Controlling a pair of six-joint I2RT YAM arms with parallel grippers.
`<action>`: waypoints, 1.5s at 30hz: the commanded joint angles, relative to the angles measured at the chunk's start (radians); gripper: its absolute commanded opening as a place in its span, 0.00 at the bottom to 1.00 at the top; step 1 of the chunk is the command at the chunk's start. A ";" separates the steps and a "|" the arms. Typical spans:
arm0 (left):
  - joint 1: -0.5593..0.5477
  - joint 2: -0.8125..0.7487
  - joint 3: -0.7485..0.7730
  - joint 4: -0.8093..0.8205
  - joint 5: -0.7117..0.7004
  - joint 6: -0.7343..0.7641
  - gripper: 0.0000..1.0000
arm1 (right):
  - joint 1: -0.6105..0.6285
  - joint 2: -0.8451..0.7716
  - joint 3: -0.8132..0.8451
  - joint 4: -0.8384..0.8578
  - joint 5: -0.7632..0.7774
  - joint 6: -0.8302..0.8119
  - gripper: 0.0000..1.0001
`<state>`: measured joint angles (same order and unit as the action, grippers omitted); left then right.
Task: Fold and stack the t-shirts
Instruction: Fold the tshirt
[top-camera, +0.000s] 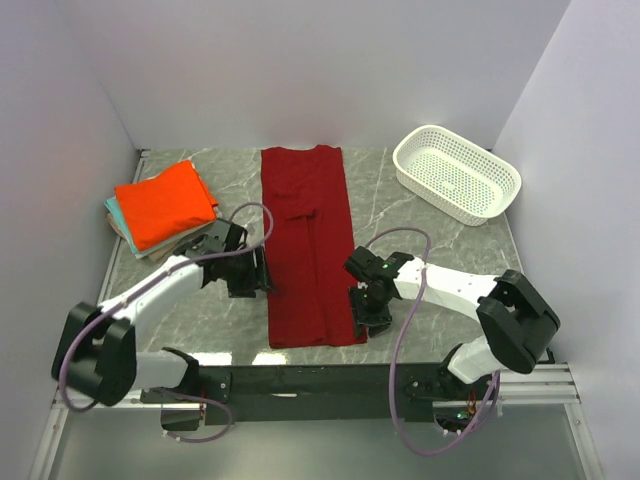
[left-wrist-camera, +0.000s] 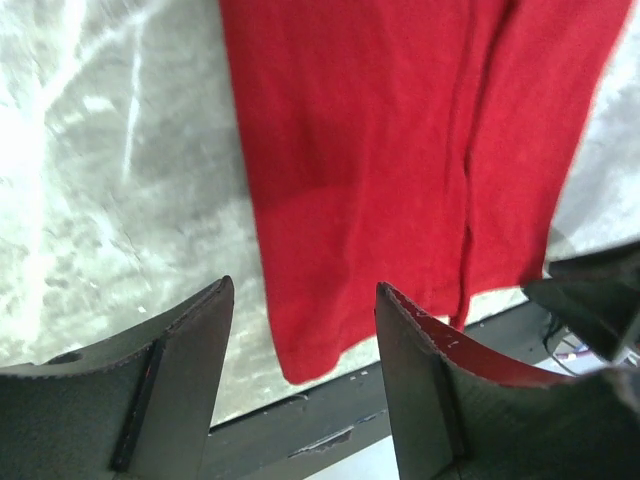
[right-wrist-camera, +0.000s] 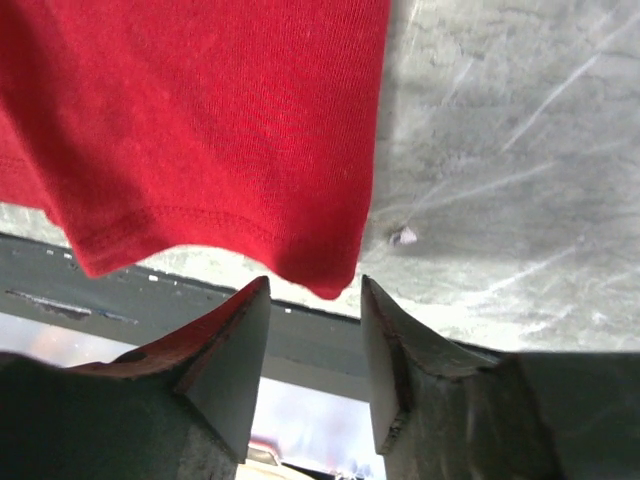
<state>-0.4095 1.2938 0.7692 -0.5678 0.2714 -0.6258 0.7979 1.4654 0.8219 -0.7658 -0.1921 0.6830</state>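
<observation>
A dark crimson t-shirt (top-camera: 308, 245) lies on the table as a long narrow strip, sides folded in, hem toward the near edge. It shows in the left wrist view (left-wrist-camera: 400, 150) and the right wrist view (right-wrist-camera: 200, 120). An orange shirt (top-camera: 165, 203) lies folded on a stack at the back left, with teal (top-camera: 111, 209) and tan (top-camera: 138, 249) edges showing beneath. My left gripper (top-camera: 262, 272) is open and empty beside the strip's left edge (left-wrist-camera: 305, 330). My right gripper (top-camera: 362, 312) is open and empty at the hem's right corner (right-wrist-camera: 312, 300).
A white perforated basket (top-camera: 456, 173) stands at the back right. The grey marble table (top-camera: 440, 240) ends at a dark rail (top-camera: 330, 380) at the near edge. White walls enclose the left, back and right sides.
</observation>
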 joint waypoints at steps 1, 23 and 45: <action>-0.018 -0.088 -0.045 0.006 -0.008 -0.040 0.64 | -0.008 0.018 -0.023 0.052 0.000 0.000 0.47; -0.181 -0.163 -0.222 0.002 -0.031 -0.256 0.54 | -0.009 0.050 -0.081 0.115 -0.024 0.010 0.25; -0.252 -0.097 -0.292 0.092 0.015 -0.296 0.38 | -0.009 0.023 -0.107 0.125 -0.040 0.030 0.25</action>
<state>-0.6544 1.1942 0.4931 -0.5095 0.2741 -0.9123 0.7876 1.4948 0.7403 -0.6544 -0.2417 0.7094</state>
